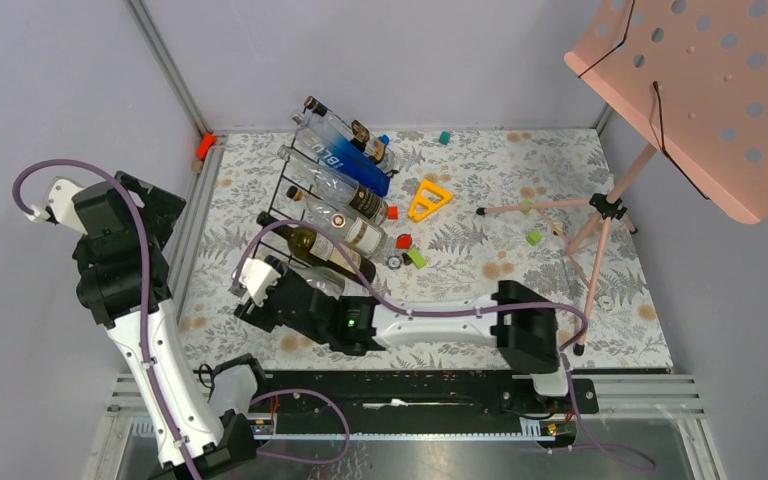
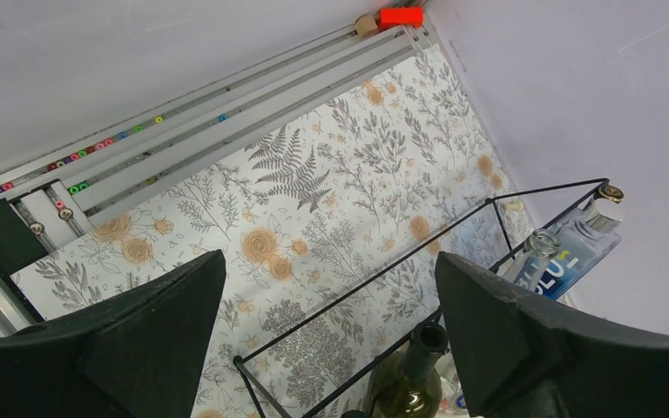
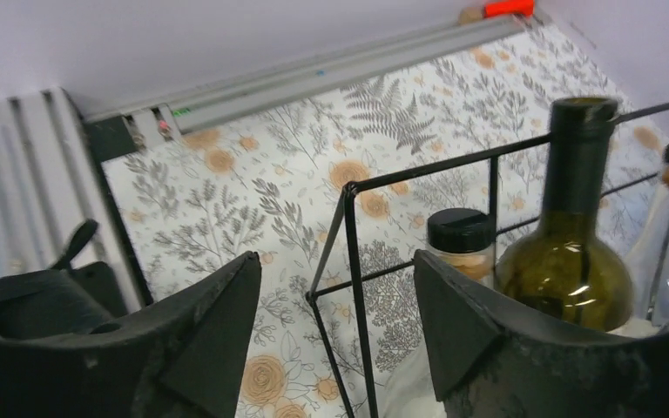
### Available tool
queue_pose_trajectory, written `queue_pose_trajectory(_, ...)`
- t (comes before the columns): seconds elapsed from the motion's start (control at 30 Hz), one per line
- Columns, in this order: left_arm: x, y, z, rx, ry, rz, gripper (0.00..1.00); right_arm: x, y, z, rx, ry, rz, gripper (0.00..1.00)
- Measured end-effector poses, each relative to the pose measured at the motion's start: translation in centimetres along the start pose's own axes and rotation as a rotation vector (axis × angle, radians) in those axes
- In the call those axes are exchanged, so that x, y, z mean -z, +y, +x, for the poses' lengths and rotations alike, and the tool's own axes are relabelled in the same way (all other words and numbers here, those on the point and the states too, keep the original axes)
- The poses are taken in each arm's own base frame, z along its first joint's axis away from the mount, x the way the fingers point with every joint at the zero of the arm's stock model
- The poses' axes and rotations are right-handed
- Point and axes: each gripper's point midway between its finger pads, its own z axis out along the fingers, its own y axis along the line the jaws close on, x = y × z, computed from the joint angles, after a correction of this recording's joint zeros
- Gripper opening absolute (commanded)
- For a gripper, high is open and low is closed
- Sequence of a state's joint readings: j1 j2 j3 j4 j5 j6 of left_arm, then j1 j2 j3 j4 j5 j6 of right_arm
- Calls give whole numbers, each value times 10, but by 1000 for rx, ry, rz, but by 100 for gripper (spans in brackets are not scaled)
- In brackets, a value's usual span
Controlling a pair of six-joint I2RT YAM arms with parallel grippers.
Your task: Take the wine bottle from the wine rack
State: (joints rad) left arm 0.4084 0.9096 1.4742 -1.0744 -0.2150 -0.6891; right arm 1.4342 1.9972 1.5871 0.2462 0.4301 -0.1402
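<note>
Left fingers (image 2: 131, 348), right fingers (image 3: 174, 348) spread, empty; perhaps six bottles (image 1: 364, 201) on one wine rack (image 1: 280, 180).

the wine rack (image 3: 453, 162) is thin black metal wire, smooth with a faint sheen. the wine bottle (image 3: 566, 274) is glossy dark olive glass. the table cover (image 2: 314, 174) looks matt and printed. the right gripper (image 3: 335, 261) has matt black fingers (image 3: 505, 348) of grainy plastic.
</note>
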Motion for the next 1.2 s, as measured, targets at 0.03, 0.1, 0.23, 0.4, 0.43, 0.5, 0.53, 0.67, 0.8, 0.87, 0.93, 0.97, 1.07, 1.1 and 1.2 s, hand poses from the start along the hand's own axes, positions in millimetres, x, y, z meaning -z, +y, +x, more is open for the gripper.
queue_pose_trajectory(0.03, 1, -1, -1, 0, -2, 2, 99, 6, -1, -7, -10, -15, -8, 75)
queue_pose_trajectory(0.1, 5, -3, -5, -1, -10, 10, 99, 20, -5, -25, -33, -55, -31, 78)
queue_pose_trajectory(0.23, 12, -15, -12, -14, -11, 61, 97, 54, -13, -62, -79, -141, -81, 79)
queue_pose_trajectory(0.4, 15, -36, -14, -37, 22, 149, 95, 95, -26, -95, -124, -208, -120, 80)
queue_pose_trajectory(0.43, 14, -40, -12, -44, 41, 166, 94, 104, -30, -100, -133, -206, -120, 80)
queue_pose_trajectory(0.5, 8, -50, -6, -60, 87, 201, 92, 117, -38, -103, -150, -189, -111, 80)
queue_pose_trajectory(0.53, 4, -56, -3, -68, 111, 218, 92, 123, -43, -102, -162, -172, -104, 78)
queue_pose_trajectory(0.67, -15, -87, 16, -145, 212, 295, 90, 140, -69, -90, -242, -68, -73, 75)
queue_pose_trajectory(0.8, -37, -124, 44, -247, 343, 382, 85, 159, -123, -64, -357, 14, 24, 75)
queue_pose_trajectory(0.87, -53, -141, 55, -288, 398, 417, 79, 175, -144, -49, -396, 49, 73, 75)
queue_pose_trajectory(0.93, -72, -155, 66, -324, 448, 445, 74, 194, -155, -39, -419, 72, 97, 75)
queue_pose_trajectory(0.97, -82, -161, 73, -342, 480, 458, 71, 203, -157, -35, -427, 80, 102, 75)
queue_pose_trajectory(1.07, -110, -173, 94, -390, 557, 492, 65, 224, -161, -25, -443, 90, 109, 76)
queue_pose_trajectory(1.1, -120, -172, 105, -398, 591, 487, 62, 230, -162, -21, -446, 93, 111, 75)
queue_pose_trajectory(1.2, -135, -173, 129, -434, 665, 498, 56, 241, -164, -8, -452, 109, 121, 76)
